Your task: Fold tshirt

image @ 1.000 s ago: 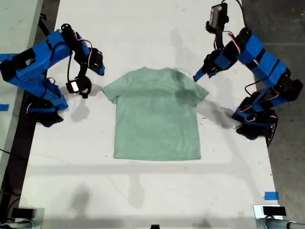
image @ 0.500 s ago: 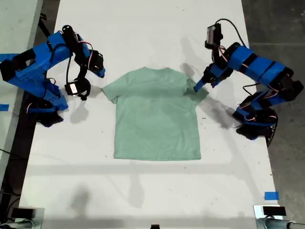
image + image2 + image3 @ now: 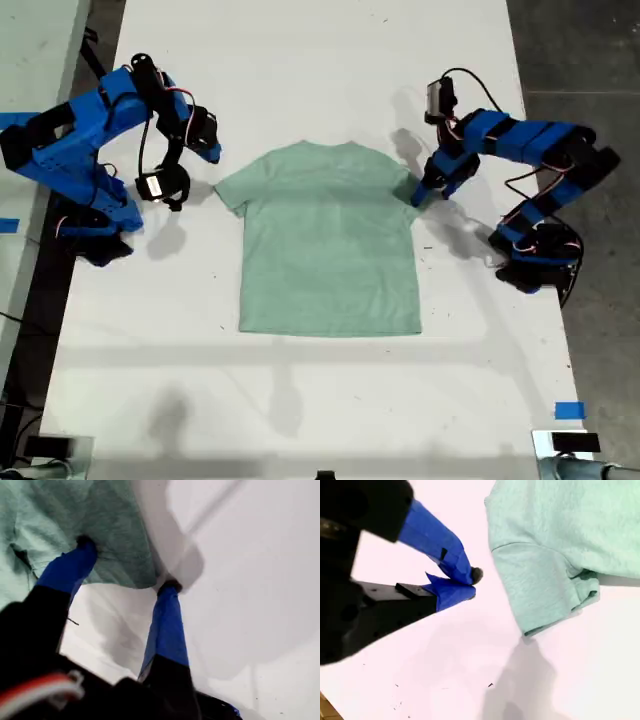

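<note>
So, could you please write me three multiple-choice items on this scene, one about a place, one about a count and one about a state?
1. Where is my first gripper?
A. At the tshirt's sleeve on the exterior view's right
B. Over the hem
C. Off the table

2. How many garments lie on the table?
A. One
B. Two
C. Three

3. How do the jaws of my second gripper stand?
A. Wide open
C. Clamped on cloth
B. Shut on nothing

Answers:
1 A: the first wrist view shows open fingers straddling the sleeve edge.
2 A: only the mint tshirt is there.
3 B: its tips meet beside the other sleeve, apart from the cloth.
</note>
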Controlling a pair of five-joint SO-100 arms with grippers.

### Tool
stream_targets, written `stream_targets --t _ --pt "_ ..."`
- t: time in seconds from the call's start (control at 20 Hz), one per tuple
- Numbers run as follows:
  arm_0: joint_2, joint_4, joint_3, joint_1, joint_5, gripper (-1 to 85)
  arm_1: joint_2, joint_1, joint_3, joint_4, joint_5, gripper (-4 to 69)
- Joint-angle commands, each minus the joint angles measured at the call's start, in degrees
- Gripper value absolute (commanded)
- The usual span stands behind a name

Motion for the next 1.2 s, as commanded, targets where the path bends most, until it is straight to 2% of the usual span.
stream_targets --t 0.0,0.05,0.1,0.15,0.35,0.6,0.7,0.95,1.15 --pt "1.8 -0.4 -2.3 0.7 -0.7 0.1 -3.7 -0.1 -6.3 2.0 -0.8 24.5" --pt "1.8 -0.4 -2.1 0.7 -0.7 0.1 -4.7 -0.3 -7.3 2.5 -0.9 18.3" --pt "1.8 -0.4 -2.0 0.7 -0.7 0.1 -5.0 -0.3 -7.7 2.9 -0.6 6.2" --pt "1.8 -0.4 -2.0 0.8 -0.8 0.1 -4.9 -0.3 -7.7 2.9 -0.6 2.1" --pt "1.8 -0.4 -1.9 1.0 -0.8 0.1 -4.9 -3.3 -11.0 5.5 0.2 -1.3" --pt "1.8 -0.4 -1.8 1.1 -1.1 0.1 1.2 -10.7 -25.8 21.0 5.1 -1.4" --pt "1.8 -0.7 -1.6 1.3 -1.2 0.1 0.4 -15.2 -36.5 25.1 7.4 -1.4" --pt "1.8 -0.9 -1.3 1.7 -1.6 0.1 -19.9 -24.6 -66.0 30.4 12.7 -1.4" --pt "1.9 -1.0 -1.1 1.8 -1.8 0.1 -36.2 -27.6 -85.5 32.6 14.6 -1.4"
